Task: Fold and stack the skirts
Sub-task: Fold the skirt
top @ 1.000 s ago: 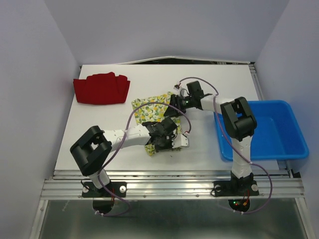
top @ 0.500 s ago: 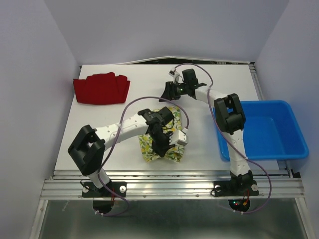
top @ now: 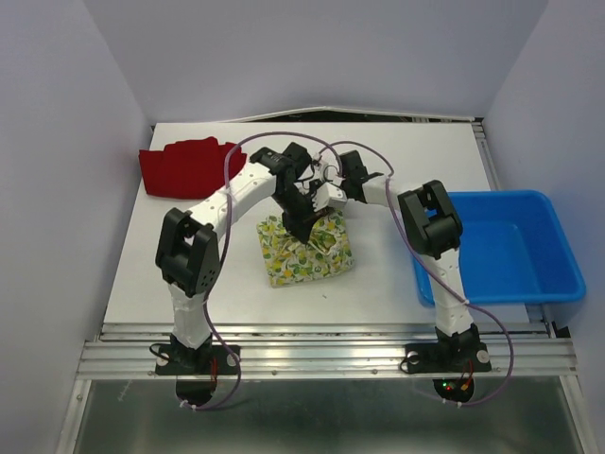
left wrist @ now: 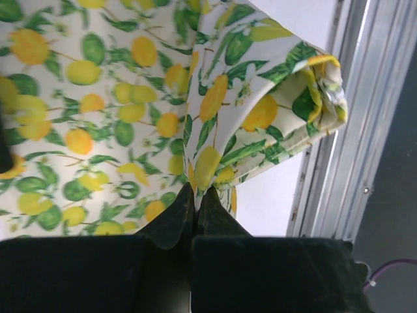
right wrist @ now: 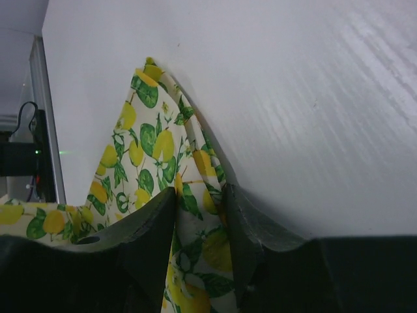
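White desk (top: 416, 151): my left gripper (left wrist: 195, 195) holds up the near edge of the lemon-printed white cloth skirt (top: 302, 251) and my right gripper is astride a fold at its far side; red pleated cloth skirt (top: 192, 168) sits far-left.

White bench (top: 189, 274) seen from above. A red skirt (top: 189, 168) lies bunched at its upper left, a lemon-print skirt (top: 302, 253) rests at centre, and a blue bin (top: 515, 251) sits at the right edge.

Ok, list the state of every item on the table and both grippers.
lemon skirt, partly folded, near edge held up
red skirt, lying far left, untouched
blue bin, empty
left gripper, shut on the lemon skirt
right gripper, astride a fold of it, grip unclear
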{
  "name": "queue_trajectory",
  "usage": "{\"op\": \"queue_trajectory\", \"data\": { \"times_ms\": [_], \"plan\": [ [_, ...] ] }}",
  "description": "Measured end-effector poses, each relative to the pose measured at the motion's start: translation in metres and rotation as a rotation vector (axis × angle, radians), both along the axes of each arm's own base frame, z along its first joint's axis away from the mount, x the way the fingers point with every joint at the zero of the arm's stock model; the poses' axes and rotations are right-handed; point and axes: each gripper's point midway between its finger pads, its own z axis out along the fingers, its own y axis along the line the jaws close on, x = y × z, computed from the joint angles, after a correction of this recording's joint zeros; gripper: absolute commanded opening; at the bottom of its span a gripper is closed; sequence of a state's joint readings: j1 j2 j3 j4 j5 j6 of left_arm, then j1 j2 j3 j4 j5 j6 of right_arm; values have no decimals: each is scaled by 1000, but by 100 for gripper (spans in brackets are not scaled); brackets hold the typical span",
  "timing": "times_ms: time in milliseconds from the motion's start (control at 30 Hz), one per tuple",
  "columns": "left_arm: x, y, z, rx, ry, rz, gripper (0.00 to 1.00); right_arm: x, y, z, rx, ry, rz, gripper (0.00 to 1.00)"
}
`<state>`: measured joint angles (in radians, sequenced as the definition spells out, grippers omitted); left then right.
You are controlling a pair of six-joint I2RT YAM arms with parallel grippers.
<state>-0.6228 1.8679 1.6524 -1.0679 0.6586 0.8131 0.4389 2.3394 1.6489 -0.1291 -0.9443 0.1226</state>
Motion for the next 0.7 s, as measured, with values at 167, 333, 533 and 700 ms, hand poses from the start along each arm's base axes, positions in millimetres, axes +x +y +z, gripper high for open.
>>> {"op": "queue_trajectory", "data": {
  "times_ms": [167,333,533,700],
  "plan": [
    [37,-3,-4,22,-51,21,0,-17,-3,-2,10,16,40,42],
    [64,0,-14,56,-78,45,0,-29,-5,-2,14,24,68,42],
    [94,8,-34,103,-124,83,0,-35,-3,-2,17,34,87,42],
    [108,8,-44,115,-169,93,12,-37,-4,-2,16,41,91,46]
  ]
}}
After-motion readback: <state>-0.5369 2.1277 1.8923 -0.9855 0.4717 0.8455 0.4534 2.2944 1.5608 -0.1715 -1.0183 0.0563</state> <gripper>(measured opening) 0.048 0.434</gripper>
